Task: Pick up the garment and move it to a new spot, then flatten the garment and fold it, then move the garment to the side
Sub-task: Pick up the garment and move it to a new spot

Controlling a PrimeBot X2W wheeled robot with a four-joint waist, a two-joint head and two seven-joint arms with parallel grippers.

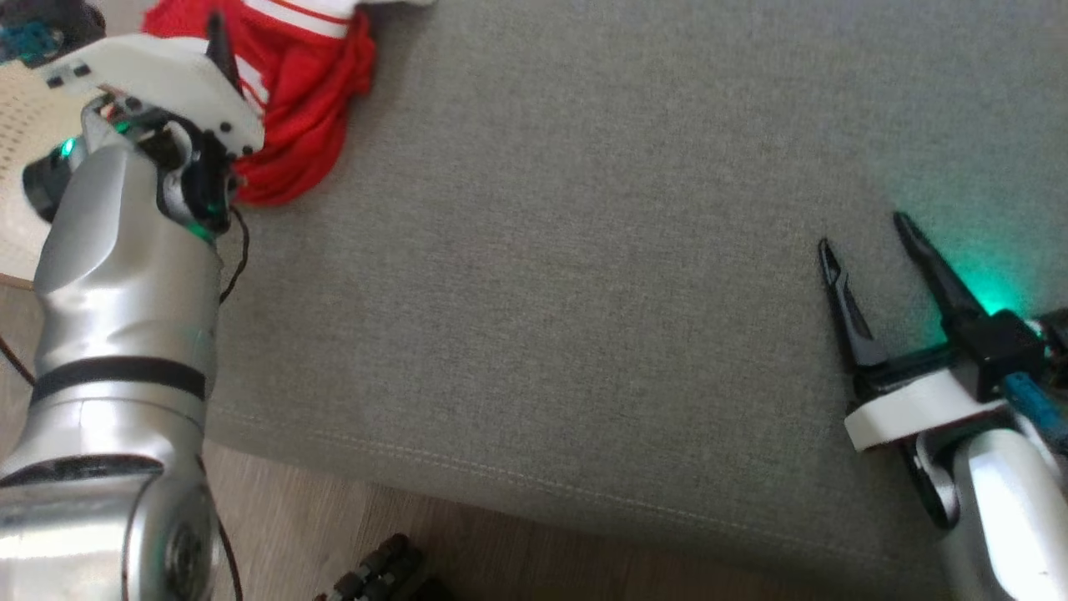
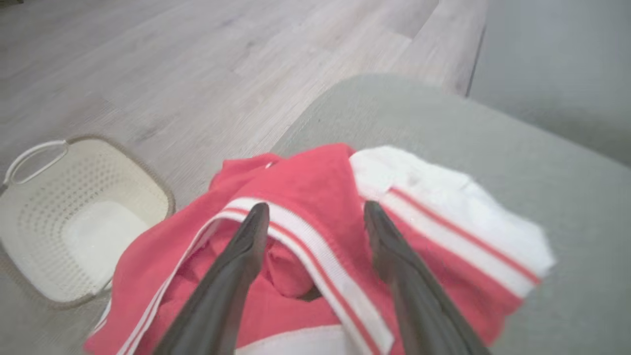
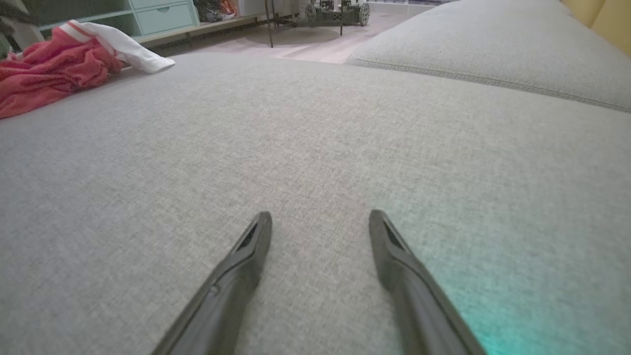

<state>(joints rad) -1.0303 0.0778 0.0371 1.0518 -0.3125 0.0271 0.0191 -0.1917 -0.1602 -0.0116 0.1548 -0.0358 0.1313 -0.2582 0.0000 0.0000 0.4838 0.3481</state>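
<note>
The garment (image 1: pixel 304 92) is a crumpled red piece with white stripes, lying at the far left corner of the grey sofa cushion (image 1: pixel 584 292). In the left wrist view the garment (image 2: pixel 315 197) lies just beyond my left gripper (image 2: pixel 316 212), whose two dark fingers stand open over a white-striped fold with nothing between them. From the head, one left finger (image 1: pixel 222 46) rises in front of the red cloth. My right gripper (image 1: pixel 863 234) is open at the lower right, low over bare cushion, far from the garment (image 3: pixel 54 64). It also holds nothing in its own wrist view (image 3: pixel 320 219).
A cream perforated laundry basket (image 2: pixel 34 207) stands on the wooden floor beside the cushion's left end. A second cushion (image 3: pixel 493 44) lies beyond a seam. Furniture and a wheeled frame (image 3: pixel 335 12) stand across the room. A dark object (image 1: pixel 380 572) lies on the floor by the front edge.
</note>
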